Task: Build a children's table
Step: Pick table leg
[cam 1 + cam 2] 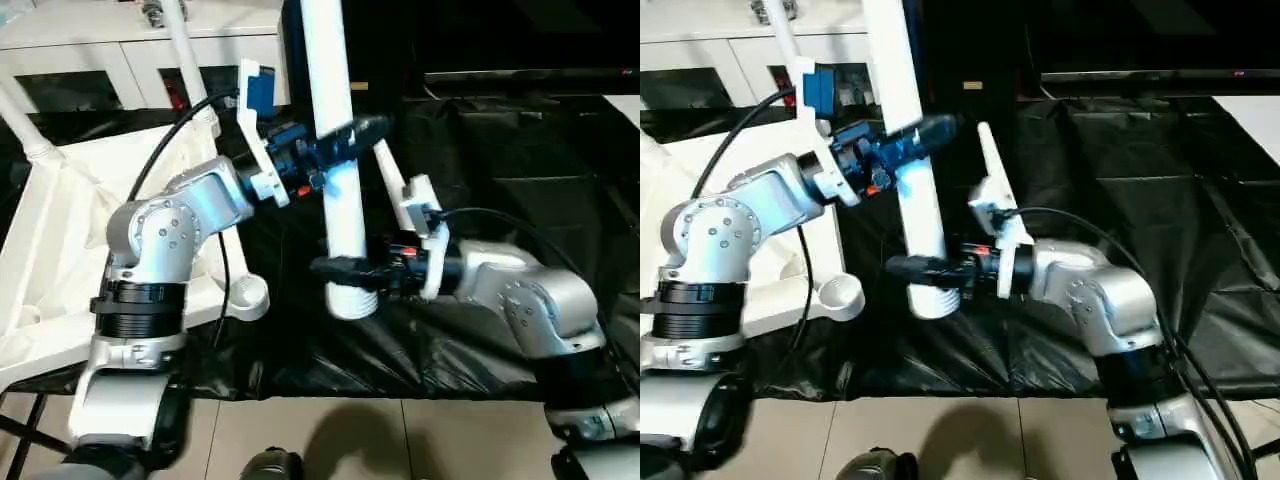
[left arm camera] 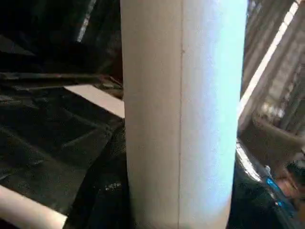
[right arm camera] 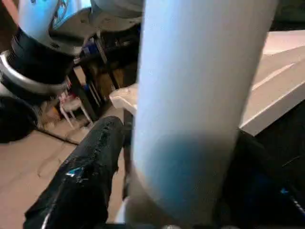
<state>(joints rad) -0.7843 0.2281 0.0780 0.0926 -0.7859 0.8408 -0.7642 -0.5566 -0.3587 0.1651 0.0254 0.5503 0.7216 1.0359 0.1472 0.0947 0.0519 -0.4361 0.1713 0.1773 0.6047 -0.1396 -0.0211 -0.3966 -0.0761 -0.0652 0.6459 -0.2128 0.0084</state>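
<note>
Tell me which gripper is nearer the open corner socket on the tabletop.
Right. The right gripper clamps the leg near its bottom end, level with the socket; the left gripper holds the leg higher up.

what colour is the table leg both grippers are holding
White; the table leg shows best in the left eye view.

Long white tubular plastic leg (image 1: 335,150): smooth, semi-gloss, faint seam line along length. White plastic rectangular tabletop (image 1: 60,250): matt, ribbed. Black crinkled plastic sheet (image 1: 520,170) over surface: glossy, wrinkled. Silver metal forearms (image 1: 180,215): brushed sheen.
</note>
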